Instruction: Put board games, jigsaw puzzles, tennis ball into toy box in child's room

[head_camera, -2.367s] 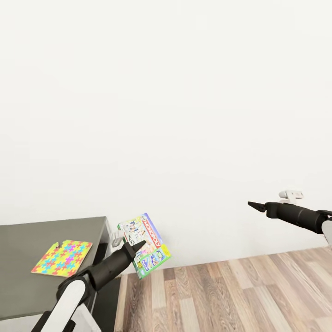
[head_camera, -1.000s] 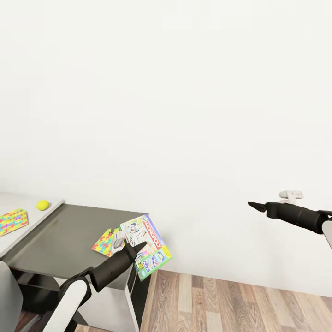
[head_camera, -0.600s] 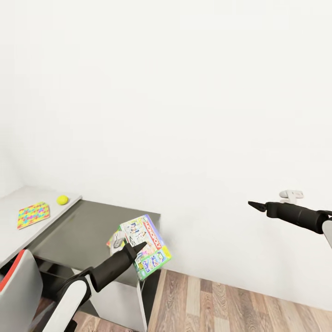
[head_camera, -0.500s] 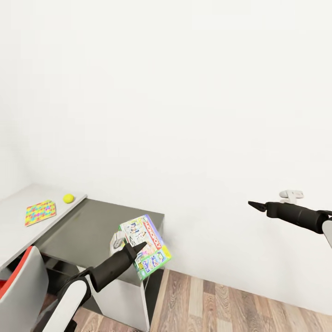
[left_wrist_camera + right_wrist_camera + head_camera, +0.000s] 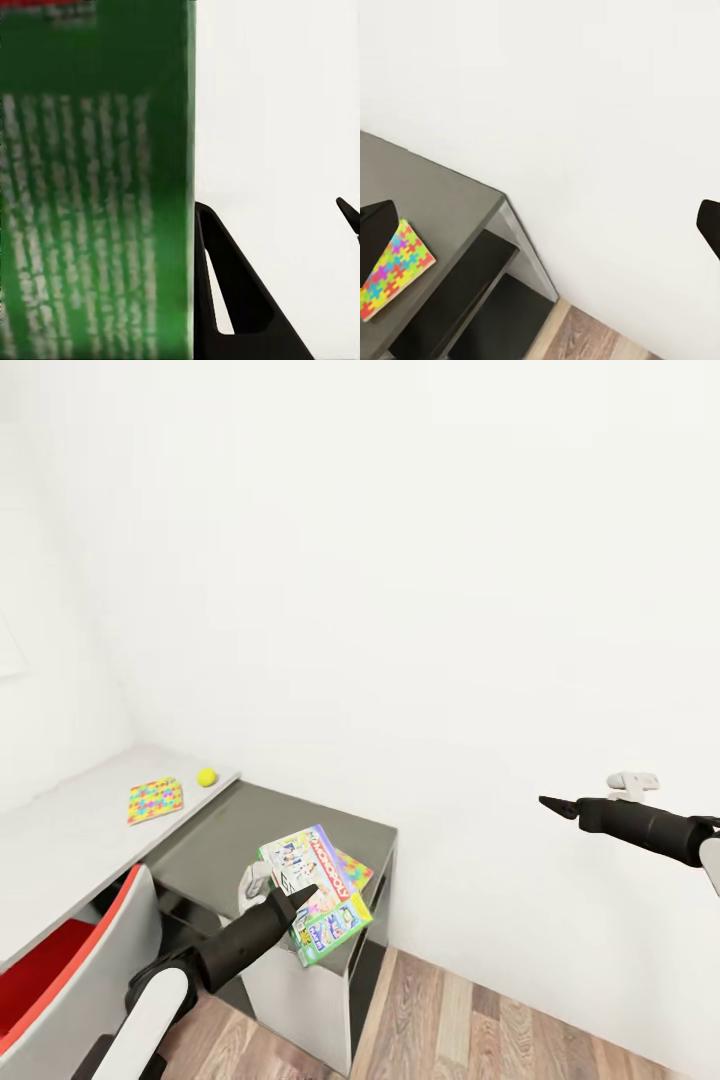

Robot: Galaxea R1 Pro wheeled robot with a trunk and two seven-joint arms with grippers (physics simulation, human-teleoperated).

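The board game (image 5: 313, 891), the green-white box, is pinched in your left gripper (image 5: 300, 897) and held in the air over the near corner of the dark grey cabinet (image 5: 250, 840). Its long axis runs away from you and slightly leftward, printed face tilted up. Carry it on toward the pale table (image 5: 80, 830), where a jigsaw puzzle (image 5: 155, 799) and the tennis ball (image 5: 206, 776) lie near each other; keep the box level and clear of the red chair (image 5: 60, 960). A second puzzle (image 5: 394, 266) lies flat on the cabinet. Your right gripper (image 5: 552, 805) holds nothing, fingers spread wide in its wrist view.
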